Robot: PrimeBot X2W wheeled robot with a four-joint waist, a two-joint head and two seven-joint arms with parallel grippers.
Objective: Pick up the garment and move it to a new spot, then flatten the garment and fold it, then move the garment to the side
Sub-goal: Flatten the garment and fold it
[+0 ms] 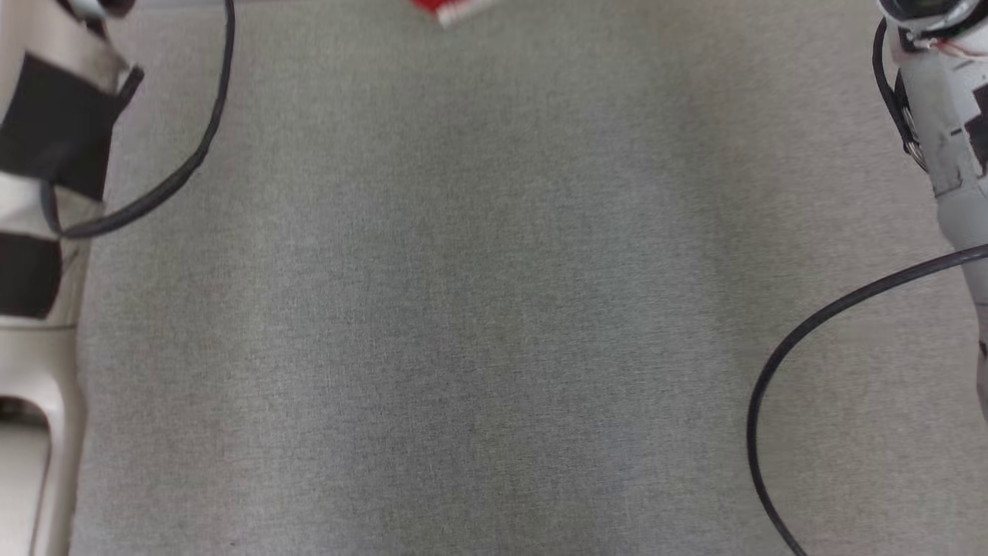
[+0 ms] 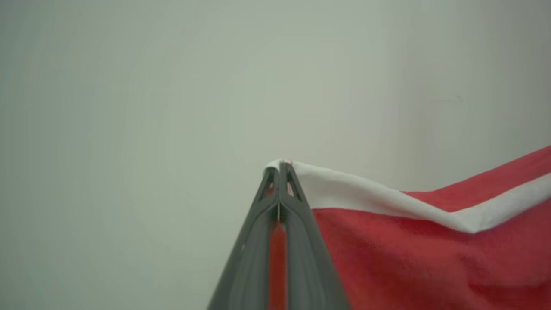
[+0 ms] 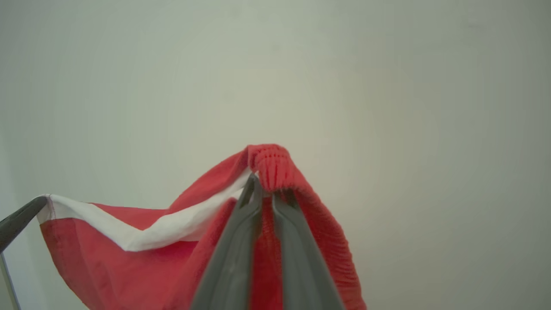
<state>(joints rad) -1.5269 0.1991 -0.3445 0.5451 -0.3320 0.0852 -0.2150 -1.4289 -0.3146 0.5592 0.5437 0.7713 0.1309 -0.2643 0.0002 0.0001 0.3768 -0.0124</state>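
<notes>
at the far left of the head view stands the pale left forearm with black patches, and a black cable hangs beside it in a loop. to the right of it the grey cloth surface lies wide and flat. at the top edge, a little left of the middle, a small blurred piece of the red garment is seen. at the far right is the grey-white right forearm, and a second black cable curves below it.

in the left wrist view the left gripper has its two dark fingers pressed together, and between the tips it pinches the corner of the white stripe of the garment. the red cloth spreads from this corner to the right and hangs down, with a pale wall behind it.

in the right wrist view the tip of the left gripper shows at the left edge, holding the white corner. the garment stretches from there to the right, sagging in the middle, up to the right gripper. its fingers are nearly together and they pinch the ribbed red band, which folds over the tips. the garment is held up between the two grippers.
</notes>
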